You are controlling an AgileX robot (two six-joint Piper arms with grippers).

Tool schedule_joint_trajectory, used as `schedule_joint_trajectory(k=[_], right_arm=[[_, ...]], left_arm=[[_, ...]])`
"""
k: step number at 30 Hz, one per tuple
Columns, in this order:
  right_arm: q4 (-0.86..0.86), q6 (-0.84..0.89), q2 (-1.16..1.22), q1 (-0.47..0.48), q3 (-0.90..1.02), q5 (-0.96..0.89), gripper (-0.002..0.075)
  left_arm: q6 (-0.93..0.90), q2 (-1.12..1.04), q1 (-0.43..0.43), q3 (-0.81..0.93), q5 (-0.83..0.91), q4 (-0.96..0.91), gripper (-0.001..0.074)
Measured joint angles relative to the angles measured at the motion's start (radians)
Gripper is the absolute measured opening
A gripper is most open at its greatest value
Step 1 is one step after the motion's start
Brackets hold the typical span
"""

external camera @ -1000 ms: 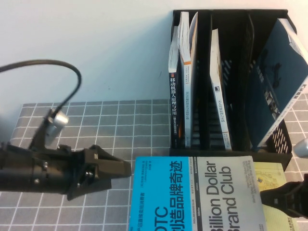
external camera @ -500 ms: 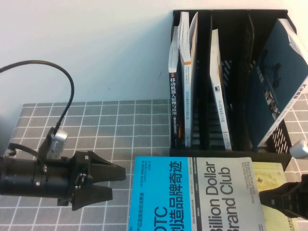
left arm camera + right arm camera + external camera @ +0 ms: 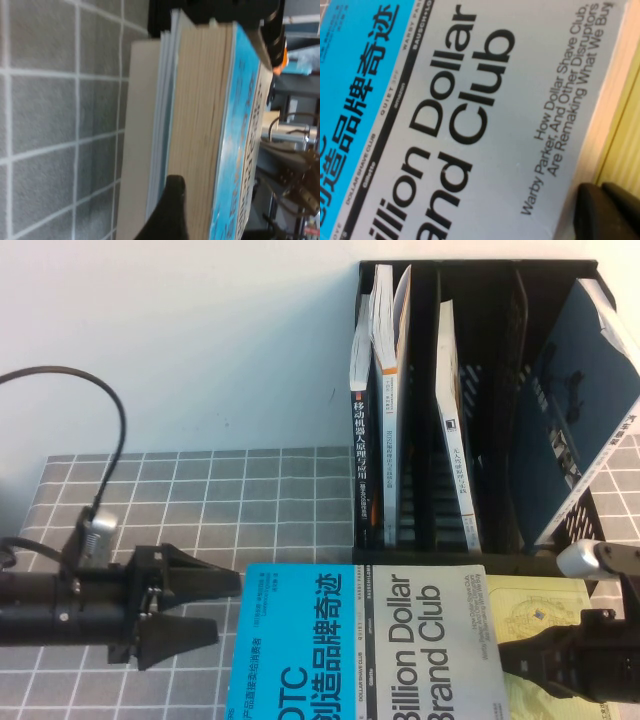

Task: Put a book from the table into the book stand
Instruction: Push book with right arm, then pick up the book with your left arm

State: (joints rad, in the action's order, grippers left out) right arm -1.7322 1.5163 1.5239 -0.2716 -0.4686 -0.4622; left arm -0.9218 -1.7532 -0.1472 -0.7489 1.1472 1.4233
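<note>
The book [image 3: 365, 640], cyan and grey, lies on other books at the table's [image 3: 200, 500] front edge. My left gripper [image 3: 226, 606] is open at its left edge, the upper fingertip touching that edge. In the left wrist view one dark finger [image 3: 171, 202] lies against the book's page edge [image 3: 200, 120]. My right gripper [image 3: 508, 660] is shut and presses on the book's right edge; in the right wrist view it [image 3: 601, 200] sits beside the grey cover [image 3: 485, 125]. The book stand [image 3: 500, 540] stands behind.
The stand holds a black-spined book [image 3: 362, 460], white books [image 3: 392, 360], a thin leaning book [image 3: 455, 430] and a dark navy book [image 3: 575, 400]. A pale yellow-green book [image 3: 540, 615] lies under the cyan one, by the right gripper. Bare cloth lies to the left.
The book has slid left. My right gripper has moved left with its edge. My left gripper has opened, drawn back left and dropped lower.
</note>
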Motion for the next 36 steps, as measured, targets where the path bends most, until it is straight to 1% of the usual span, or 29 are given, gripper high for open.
schedule_joint_trajectory(k=[5, 10, 21, 24, 31, 36], right_arm=[[-0.010, 0.020, 0.004, 0.000, 0.000, -0.004, -0.0002], [-0.010, 0.039, 0.004, 0.000, 0.000, -0.008, -0.0002], [-0.010, 0.074, 0.005, -0.002, 0.000, -0.008, -0.0002], [-0.010, 0.076, 0.011, -0.002, 0.000, -0.013, -0.0002], [-0.021, 0.081, 0.035, -0.002, -0.003, -0.025, -0.0002], [-0.032, 0.081, 0.051, -0.002, -0.008, -0.035, -0.0002]], left_arm=[[0.002, 0.000, -0.038, -0.008, 0.000, 0.006, 0.0654], [-0.026, -0.020, -0.038, -0.008, 0.004, 0.023, 0.0654], [-0.048, -0.155, -0.036, -0.008, -0.001, 0.016, 0.0654], [-0.048, -0.155, -0.013, -0.008, -0.001, 0.015, 0.0654], [-0.082, -0.155, 0.083, -0.008, -0.001, 0.041, 0.0655], [-0.105, -0.155, 0.117, -0.008, -0.001, 0.074, 0.0655]])
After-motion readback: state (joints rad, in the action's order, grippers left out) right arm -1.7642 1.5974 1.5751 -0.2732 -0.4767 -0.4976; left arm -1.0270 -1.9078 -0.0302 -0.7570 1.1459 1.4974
